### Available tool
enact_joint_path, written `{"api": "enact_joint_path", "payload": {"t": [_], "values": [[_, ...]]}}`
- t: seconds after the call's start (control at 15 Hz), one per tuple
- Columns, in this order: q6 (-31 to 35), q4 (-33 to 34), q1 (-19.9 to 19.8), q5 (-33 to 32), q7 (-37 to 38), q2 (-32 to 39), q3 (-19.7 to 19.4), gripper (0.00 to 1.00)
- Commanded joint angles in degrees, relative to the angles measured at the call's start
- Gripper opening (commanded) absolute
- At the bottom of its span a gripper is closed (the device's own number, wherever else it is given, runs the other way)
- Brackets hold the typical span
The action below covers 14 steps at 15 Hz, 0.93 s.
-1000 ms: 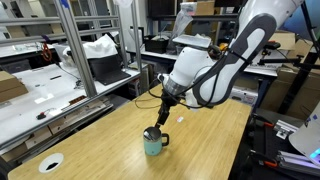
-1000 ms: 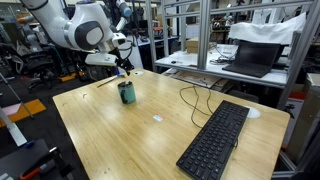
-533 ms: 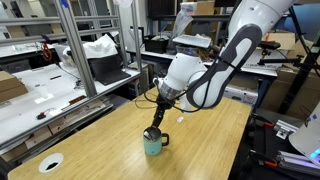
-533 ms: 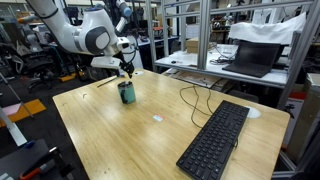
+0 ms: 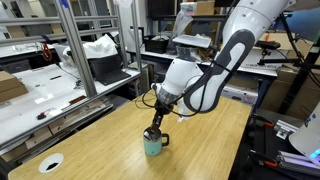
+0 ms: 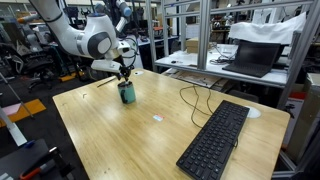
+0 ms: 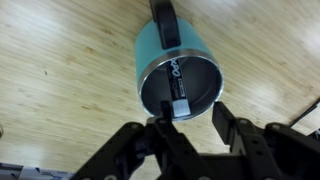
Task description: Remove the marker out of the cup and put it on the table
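The teal cup (image 7: 170,55) stands upright on the wood-grain table (image 7: 60,80), handle pointing to the top of the wrist view. The dark marker (image 7: 176,88) leans inside it, its top end at the rim. My gripper (image 7: 194,116) hangs right over the cup's mouth, jaws half narrowed. The left finger (image 7: 165,115) lies against the marker's top, while the right finger (image 7: 223,121) is still a gap away. In both exterior views the gripper (image 5: 153,128) (image 6: 124,78) points down into the cup (image 5: 153,146) (image 6: 127,94).
A black keyboard (image 6: 213,140) and a black cable (image 6: 195,95) lie on the table (image 6: 110,135). A tiny white scrap (image 6: 156,119) sits mid-table. A flat white disc (image 5: 50,162) rests near a corner. Shelving and benches surround the table.
The jaws have drawn closer together around the marker's top end. The arm has shifted only slightly above the cup.
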Motion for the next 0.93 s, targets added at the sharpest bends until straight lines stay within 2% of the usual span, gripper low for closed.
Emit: {"api": "enact_joint_path", "payload": {"t": [0.0, 0.27, 0.47, 0.73, 0.87], "values": [[0.0, 2.1, -4.0, -1.2, -1.9, 2.6, 4.2, 0.47], [-0.5, 3.7, -6.0, -1.8, -3.7, 5.4, 6.0, 0.53], [-0.7, 4.9, -6.8, -2.6, -4.7, 7.1, 6.0, 0.45], [-1.0, 6.8, -7.7, -4.0, -5.4, 8.8, 6.3, 0.4], [-1.1, 7.6, -7.8, -4.3, -5.7, 9.4, 6.8, 0.44]]}}
